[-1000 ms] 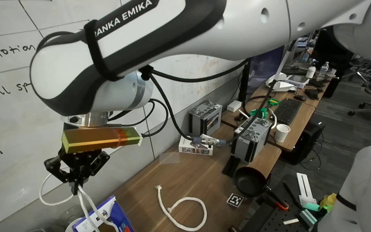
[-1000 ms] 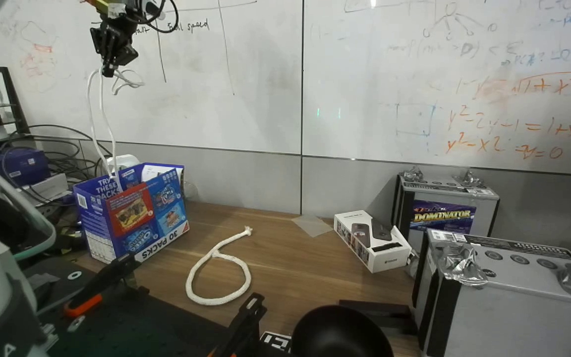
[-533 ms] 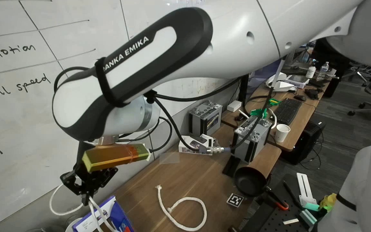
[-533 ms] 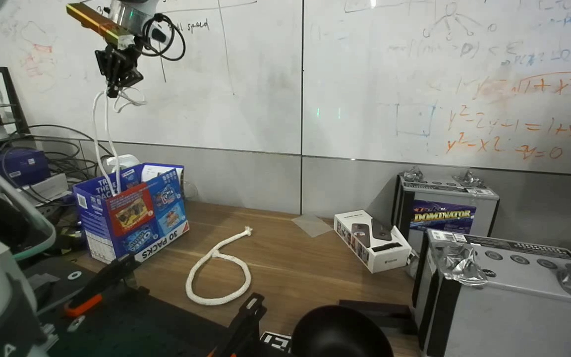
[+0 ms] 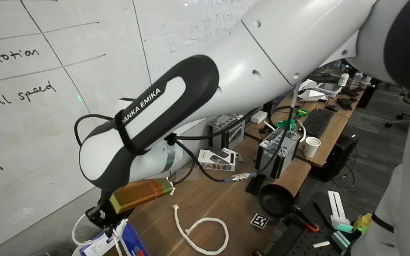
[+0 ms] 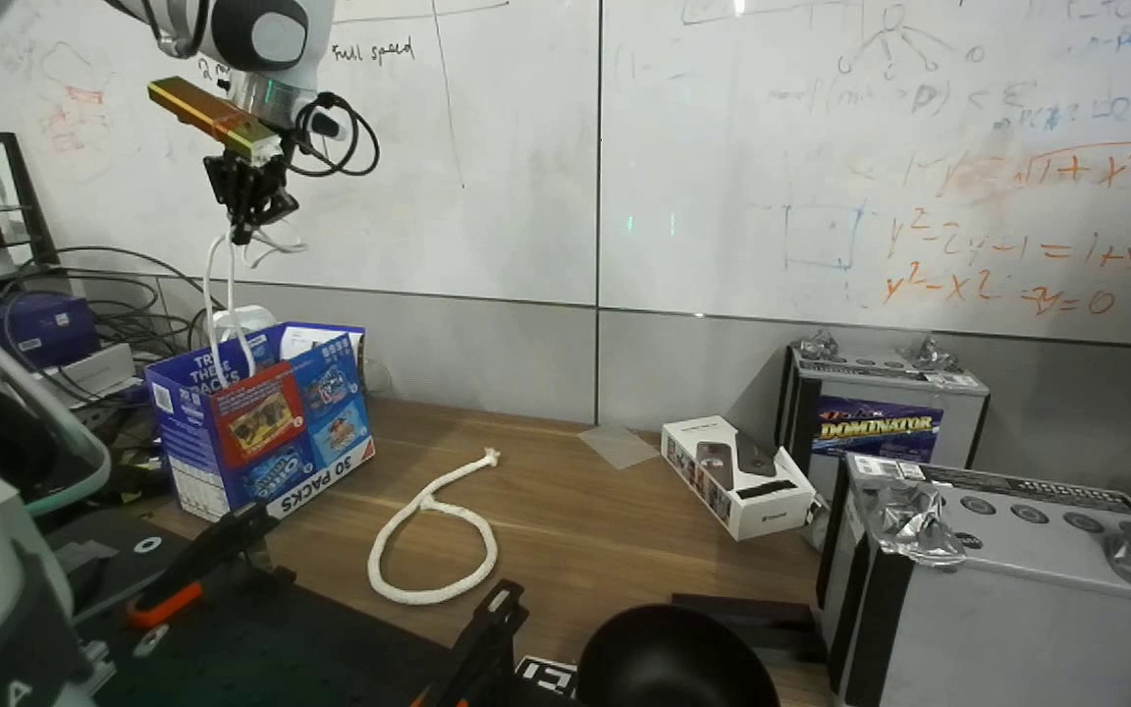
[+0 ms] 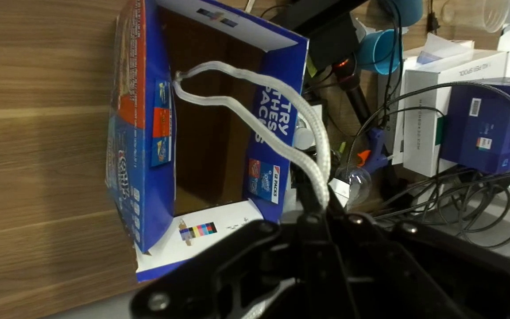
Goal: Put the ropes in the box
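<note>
In an exterior view, upper left, the gripper (image 6: 240,236) pinches a white rope (image 6: 209,306), its loop hanging down behind the front rim of the blue box (image 6: 296,432) at left. A second rope (image 6: 426,504) lies curled on the tabletop (image 6: 575,520), below and left of centre.

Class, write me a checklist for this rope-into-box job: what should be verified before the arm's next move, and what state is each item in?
1. End effector gripping the white rope: ok, shut on it.
2. Box upright and open at the top: ok.
3. Hanging end lined up with the box opening: ok, judging by the wrist view.
4. Rest of the held rope above the opening: cannot tell, depth is unclear.
5. Second rope boxed: not ok, it lies on the table.
</note>
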`<state>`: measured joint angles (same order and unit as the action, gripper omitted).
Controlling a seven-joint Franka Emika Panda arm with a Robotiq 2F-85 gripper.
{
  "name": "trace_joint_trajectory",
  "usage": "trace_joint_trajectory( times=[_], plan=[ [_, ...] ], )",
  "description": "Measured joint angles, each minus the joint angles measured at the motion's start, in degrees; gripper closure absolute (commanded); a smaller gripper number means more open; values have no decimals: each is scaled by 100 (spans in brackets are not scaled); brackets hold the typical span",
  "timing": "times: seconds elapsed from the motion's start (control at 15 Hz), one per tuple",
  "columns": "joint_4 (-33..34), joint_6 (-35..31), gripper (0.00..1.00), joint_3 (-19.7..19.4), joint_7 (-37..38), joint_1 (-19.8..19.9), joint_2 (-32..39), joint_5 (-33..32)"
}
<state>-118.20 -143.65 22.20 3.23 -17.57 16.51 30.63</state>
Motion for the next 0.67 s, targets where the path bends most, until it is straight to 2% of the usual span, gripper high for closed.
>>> trace_joint_trajectory(
  times=[0.67],
  plan=[
    [35,-492,99,83,-76,-96,856,-27]
  ],
)
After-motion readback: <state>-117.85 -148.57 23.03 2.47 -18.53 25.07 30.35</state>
